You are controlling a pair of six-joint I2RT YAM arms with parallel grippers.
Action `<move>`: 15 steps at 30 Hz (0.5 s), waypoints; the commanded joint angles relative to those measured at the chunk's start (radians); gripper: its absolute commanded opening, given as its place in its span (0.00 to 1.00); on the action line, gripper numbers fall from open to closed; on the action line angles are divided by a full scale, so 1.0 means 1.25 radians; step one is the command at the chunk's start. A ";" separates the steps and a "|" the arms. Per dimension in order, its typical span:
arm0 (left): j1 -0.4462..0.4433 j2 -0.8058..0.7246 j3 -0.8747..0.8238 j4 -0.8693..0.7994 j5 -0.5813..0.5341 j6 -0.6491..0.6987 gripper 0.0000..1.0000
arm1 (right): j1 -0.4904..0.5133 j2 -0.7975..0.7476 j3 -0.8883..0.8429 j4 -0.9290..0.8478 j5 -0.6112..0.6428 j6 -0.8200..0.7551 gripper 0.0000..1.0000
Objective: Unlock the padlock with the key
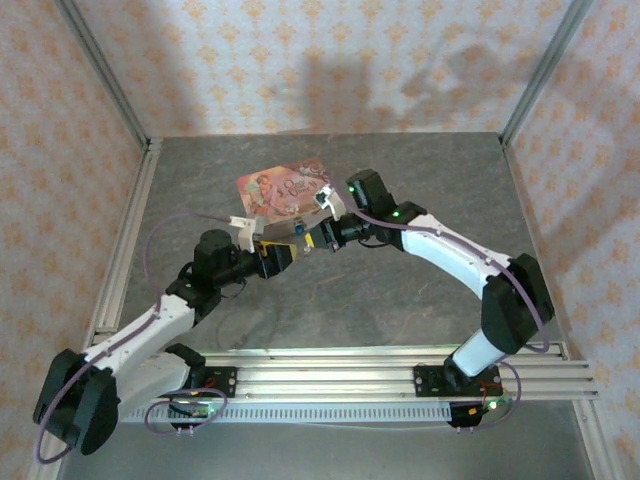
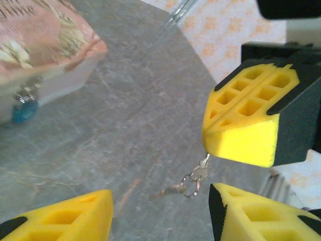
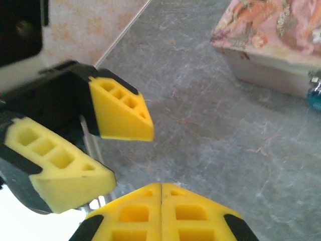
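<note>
From above, the left end effector (image 1: pixel 283 250), spread wide, and the right end effector (image 1: pixel 318 234), pinched shut, faced each other in front of the pink tin (image 1: pixel 285 187). In the left wrist view the key (image 2: pixel 169 190) dangled by its blade end from those shut tips, long axis steep, head and ring below, in front of the tin, whose front wall carried the padlock (image 2: pixel 24 111); hung so loosely, it could swing or slip free. In the right wrist view the padlock (image 3: pixel 315 96) hung at the tin's front, apart from the shut tips.

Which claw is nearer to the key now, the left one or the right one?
Right. The right claw is shut on the key, which hangs from its tips. The left claw is open close beside it, not touching.
</note>
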 commanded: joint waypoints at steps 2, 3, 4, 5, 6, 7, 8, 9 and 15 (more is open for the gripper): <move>0.002 0.033 -0.032 0.264 0.104 -0.134 0.50 | -0.008 -0.056 -0.087 0.272 -0.064 0.193 0.00; 0.003 0.030 -0.032 0.262 0.114 -0.136 0.49 | -0.009 -0.063 -0.102 0.305 -0.058 0.210 0.00; 0.003 0.027 -0.031 0.263 0.124 -0.140 0.47 | -0.009 -0.070 -0.114 0.327 -0.052 0.225 0.00; 0.003 0.025 -0.031 0.268 0.131 -0.149 0.46 | -0.009 -0.073 -0.120 0.342 -0.051 0.233 0.00; 0.003 0.025 -0.030 0.281 0.138 -0.163 0.45 | -0.008 -0.077 -0.125 0.354 -0.050 0.245 0.00; 0.004 0.028 -0.032 0.301 0.142 -0.178 0.45 | -0.009 -0.081 -0.129 0.362 -0.049 0.251 0.00; 0.003 0.033 -0.034 0.323 0.144 -0.197 0.45 | -0.009 -0.085 -0.132 0.367 -0.050 0.254 0.00; 0.004 0.042 -0.035 0.349 0.144 -0.217 0.45 | -0.009 -0.092 -0.135 0.370 -0.048 0.256 0.00; 0.004 0.085 -0.043 0.453 0.134 -0.278 0.39 | -0.009 -0.126 -0.149 0.384 -0.037 0.279 0.00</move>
